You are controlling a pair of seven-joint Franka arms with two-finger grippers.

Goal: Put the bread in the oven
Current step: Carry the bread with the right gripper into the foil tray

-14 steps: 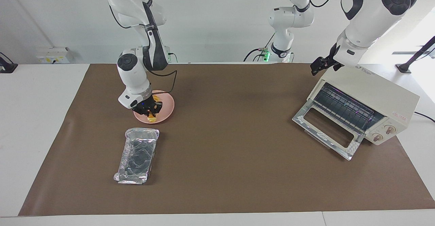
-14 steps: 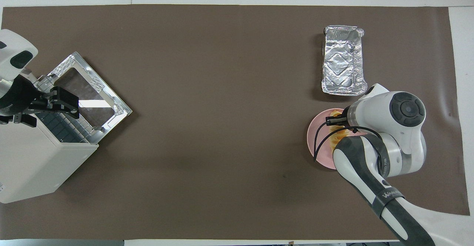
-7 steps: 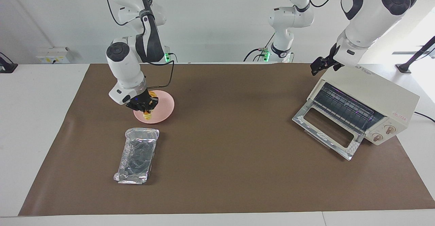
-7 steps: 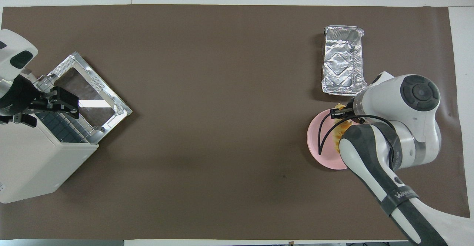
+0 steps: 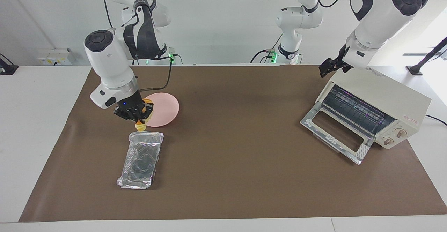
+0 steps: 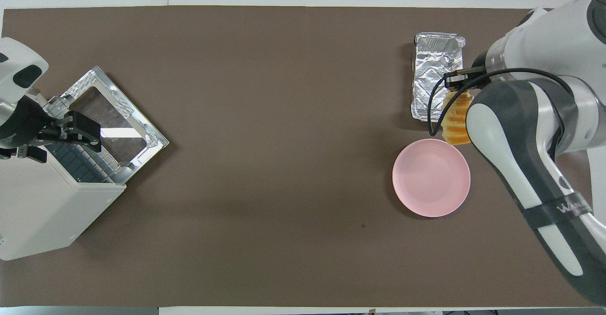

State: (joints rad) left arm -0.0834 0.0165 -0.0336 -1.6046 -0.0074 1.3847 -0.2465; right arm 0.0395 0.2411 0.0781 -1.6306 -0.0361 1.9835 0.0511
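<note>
- The right gripper (image 5: 138, 115) was clamped shut on the small golden-yellow ridged loaf of bread (image 5: 141, 124), carrying it in the air with nothing else in its grasp.
- The bread hung below the gripper; in the overhead view its long axis ran roughly away from the robots, one end toward the plate and the other toward the tray.
- Directly under the gripper lay the edge of the crinkled silver foil tray, next to the round pink plate (image 5: 164, 109), now bare; the loaf's lower tip hung just above the tray's nearest rim.
- The boxy cream-white toaster oven (image 5: 380, 101) stood well apart from this gripper, at the left arm's end of the brown-covered bench (image 5: 237, 176), with its glass drop-down door (image 5: 333, 132) lowered and the wire rack showing.
- The left gripper (image 5: 330, 67) waited over the oven's top corner, jaws fully apart and holding nothing.
- My judgement: the left arm was much nearer the oven, but the right one held the loaf, so the tray looked like the next stop.
</note>
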